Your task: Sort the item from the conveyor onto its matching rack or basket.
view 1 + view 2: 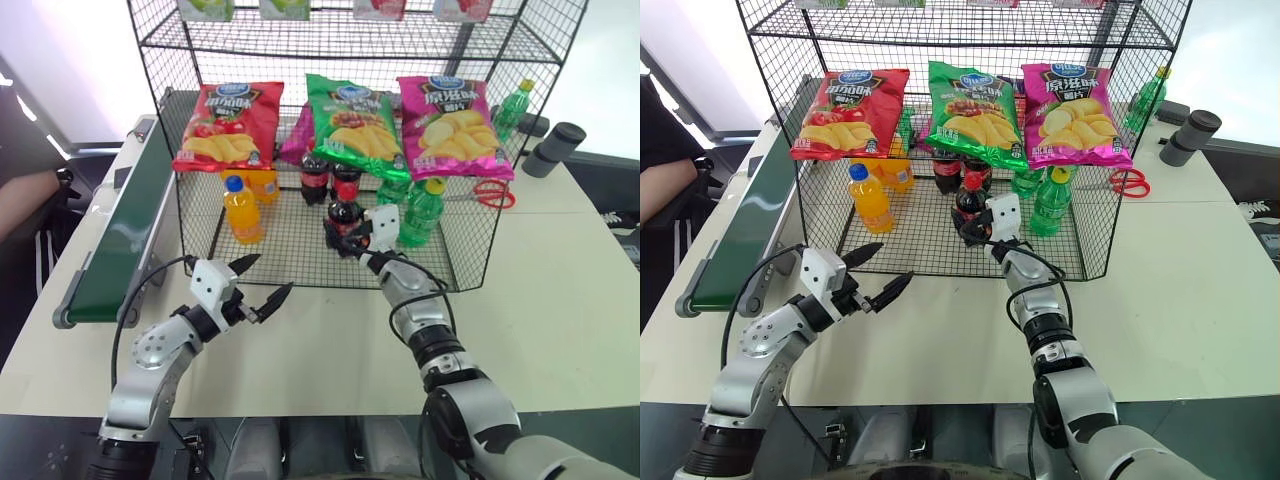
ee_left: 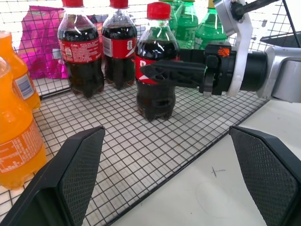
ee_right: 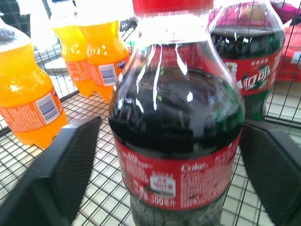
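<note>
The item, a small cola bottle (image 1: 343,215) with a red cap and red label, stands upright on the bottom wire shelf of the black rack (image 1: 290,252). My right gripper (image 1: 352,236) reaches into the rack, its jaws open on either side of the bottle (image 3: 176,132), with a small gap showing beside one finger (image 3: 70,155). My left gripper (image 1: 272,273) hovers open over the table in front of the rack, nothing between its fingers. The dark green conveyor (image 1: 125,235) runs along the left side of the table, its belt bare.
On the same shelf stand orange soda bottles (image 1: 243,210), two more cola bottles (image 1: 315,178) and green bottles (image 1: 420,212). Red, green and pink chip bags (image 1: 350,120) hang above. Red scissors (image 1: 490,193) and black cylinders (image 1: 555,148) lie right of the rack. A person's arm (image 1: 25,195) is at far left.
</note>
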`<state>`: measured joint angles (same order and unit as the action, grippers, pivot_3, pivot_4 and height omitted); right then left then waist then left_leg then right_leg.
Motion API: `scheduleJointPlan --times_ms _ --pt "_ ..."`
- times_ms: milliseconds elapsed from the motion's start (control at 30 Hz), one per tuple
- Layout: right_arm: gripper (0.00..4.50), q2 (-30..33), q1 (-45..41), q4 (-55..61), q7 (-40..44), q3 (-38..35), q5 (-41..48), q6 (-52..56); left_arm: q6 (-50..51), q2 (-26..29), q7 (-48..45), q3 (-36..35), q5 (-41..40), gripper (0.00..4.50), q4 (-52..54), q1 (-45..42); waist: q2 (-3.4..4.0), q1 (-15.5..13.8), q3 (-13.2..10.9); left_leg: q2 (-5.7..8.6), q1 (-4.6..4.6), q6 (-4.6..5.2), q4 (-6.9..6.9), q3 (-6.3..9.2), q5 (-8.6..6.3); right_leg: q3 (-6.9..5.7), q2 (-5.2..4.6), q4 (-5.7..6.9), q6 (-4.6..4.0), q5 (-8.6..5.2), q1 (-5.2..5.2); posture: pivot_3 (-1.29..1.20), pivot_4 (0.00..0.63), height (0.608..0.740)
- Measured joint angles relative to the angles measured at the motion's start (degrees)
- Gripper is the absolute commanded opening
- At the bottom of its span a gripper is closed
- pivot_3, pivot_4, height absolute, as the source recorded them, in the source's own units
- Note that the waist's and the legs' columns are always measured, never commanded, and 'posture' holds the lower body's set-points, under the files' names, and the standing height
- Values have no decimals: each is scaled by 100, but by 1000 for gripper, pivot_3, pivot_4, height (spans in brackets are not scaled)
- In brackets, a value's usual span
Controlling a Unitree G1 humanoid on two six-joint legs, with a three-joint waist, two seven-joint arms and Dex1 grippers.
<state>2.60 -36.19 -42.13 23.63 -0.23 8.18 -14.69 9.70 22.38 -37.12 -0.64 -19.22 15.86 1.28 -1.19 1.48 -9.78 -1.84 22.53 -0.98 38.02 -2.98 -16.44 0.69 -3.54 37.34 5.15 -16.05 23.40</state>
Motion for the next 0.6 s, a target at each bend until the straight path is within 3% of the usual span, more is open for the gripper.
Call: scheduleJointPlan --times_ms 200,400,600 --pt "4441 627 633 1108 431 109 -91 33 15 -4 6 34 -3 4500 -6 -73 0 -47 0 3 1 0 0 0 0 0 -6 -6 0 0 -4 0 150 740" --pt "4441 1875 1982 2952 1358 75 201 857 24 43 -2 -20 -7 4500 -23 -29 3 -51 0 2 0 1 -3 1 -1 1 -6 -10 -1 -1 -6 0 150 740" --pt "4441 3097 3210 4653 2067 -668 1045 1928 257 364 -19 -154 -20 4500 -132 -53 5 -55 1 0 -12 2 -3 2 -1 1 -2 -10 -3 -2 -17 0 150 740"
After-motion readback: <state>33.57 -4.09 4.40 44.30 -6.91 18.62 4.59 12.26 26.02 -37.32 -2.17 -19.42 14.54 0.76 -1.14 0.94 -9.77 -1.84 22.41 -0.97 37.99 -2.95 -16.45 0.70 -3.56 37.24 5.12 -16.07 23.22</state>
